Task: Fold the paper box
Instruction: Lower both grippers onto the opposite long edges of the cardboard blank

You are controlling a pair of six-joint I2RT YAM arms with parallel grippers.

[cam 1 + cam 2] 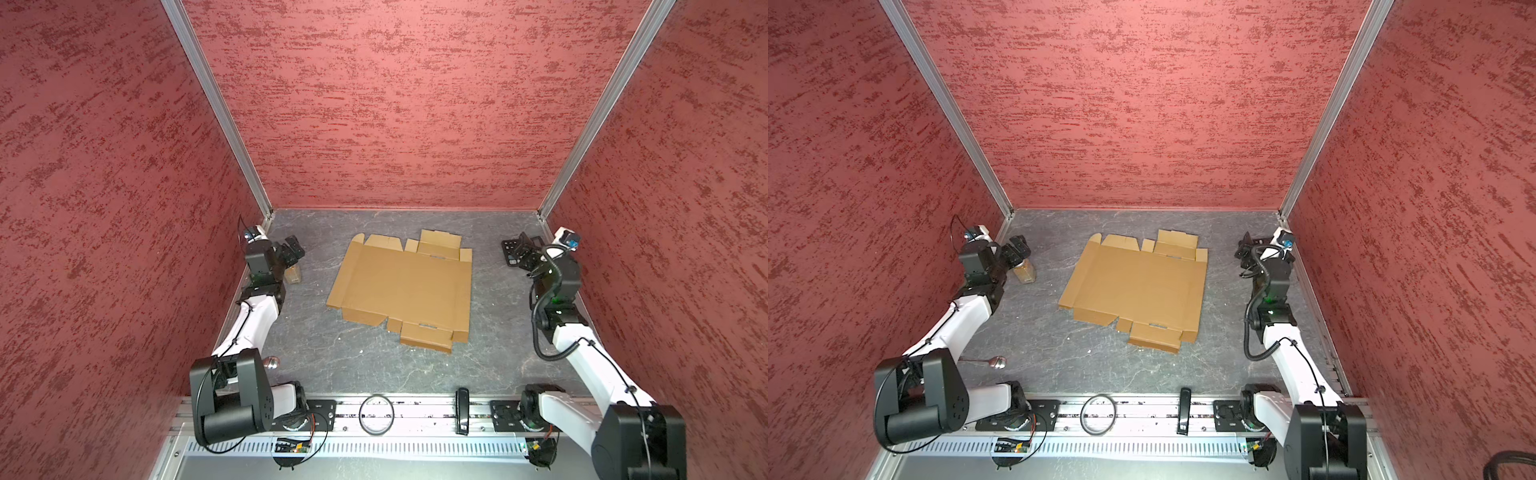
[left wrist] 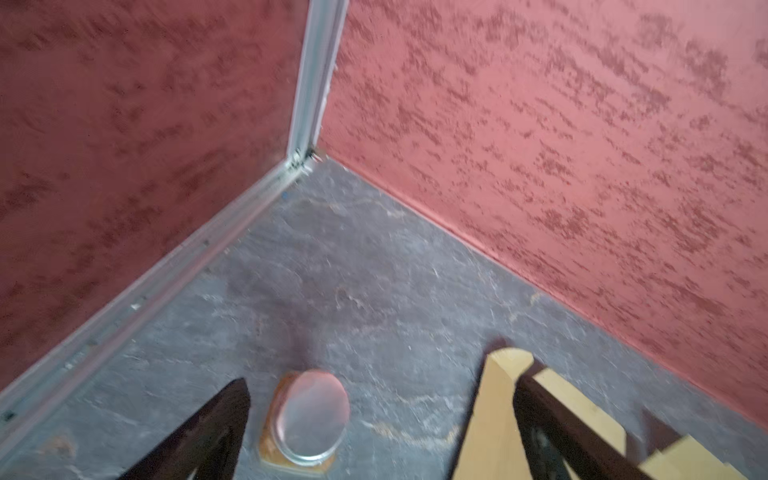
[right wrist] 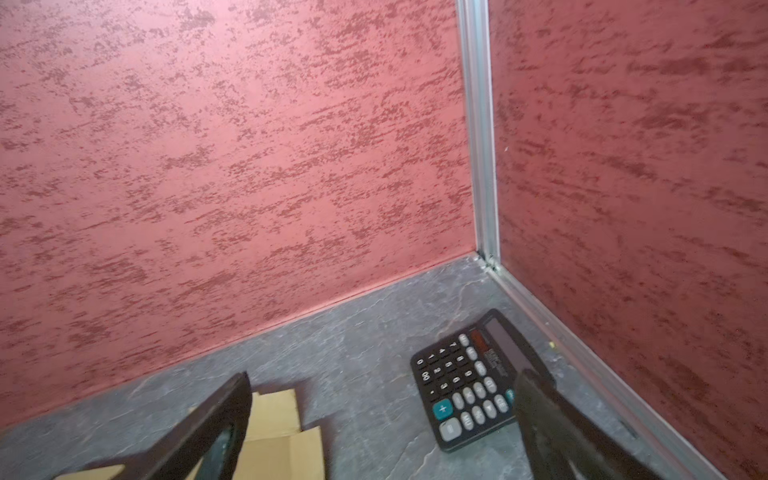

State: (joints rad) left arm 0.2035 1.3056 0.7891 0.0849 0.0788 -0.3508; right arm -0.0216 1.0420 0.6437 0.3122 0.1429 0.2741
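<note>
The left arm [image 1: 254, 320] and right arm [image 1: 592, 365] have white shells and black joint housings; thin black cables follow both, a ribbed black hose [image 1: 547, 358] the right.

The paper box [image 1: 399, 286] is seen in matt brown cardboard; the table [image 1: 316, 357] is surfaced in veined grey stone-look; the walls [image 1: 415, 104] are coated rough red; the calculator [image 3: 469, 386] is cased in black plastic.
</note>
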